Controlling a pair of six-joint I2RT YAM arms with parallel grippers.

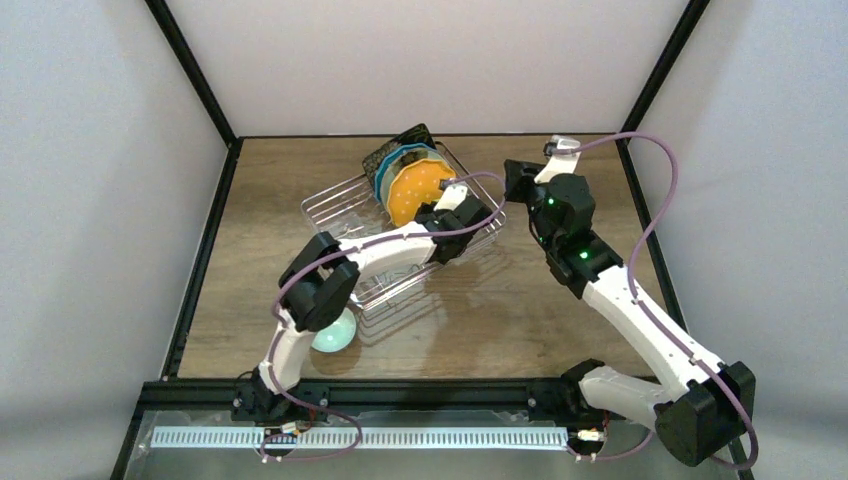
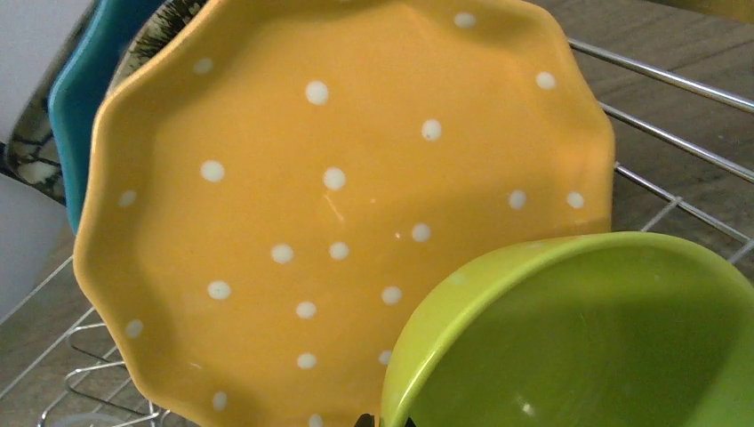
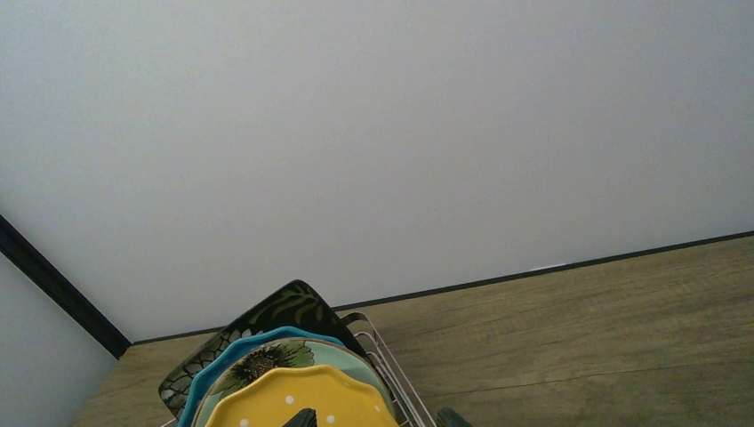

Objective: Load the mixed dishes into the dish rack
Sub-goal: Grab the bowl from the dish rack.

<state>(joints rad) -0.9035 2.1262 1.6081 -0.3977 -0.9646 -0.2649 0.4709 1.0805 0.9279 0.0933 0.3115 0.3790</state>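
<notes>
The left gripper (image 1: 445, 215) is closed on the bowl (image 2: 578, 338), pinching its rim and tilting it just before the orange plate (image 2: 338, 196), likely to stand it in the rack (image 1: 335, 205). The right gripper (image 1: 515, 180) hangs wide open and empty, beside the rack

Wood-grain brown surface (image 1: 560, 320), planks running crosswise. Plain pale grey back wall (image 1: 430, 60); matching side walls left (image 1: 90, 200) and right (image 1: 760, 150). Black frame bars (image 1: 190, 60) at corners. Light even, soft shadows.

Glossy glazed ceramic on the orange dotted plate (image 2: 338, 205) and green bowl (image 2: 587, 338). Shiny metal wire for the rack (image 1: 335, 208). Matt wood-grain table (image 3: 578, 329).
</notes>
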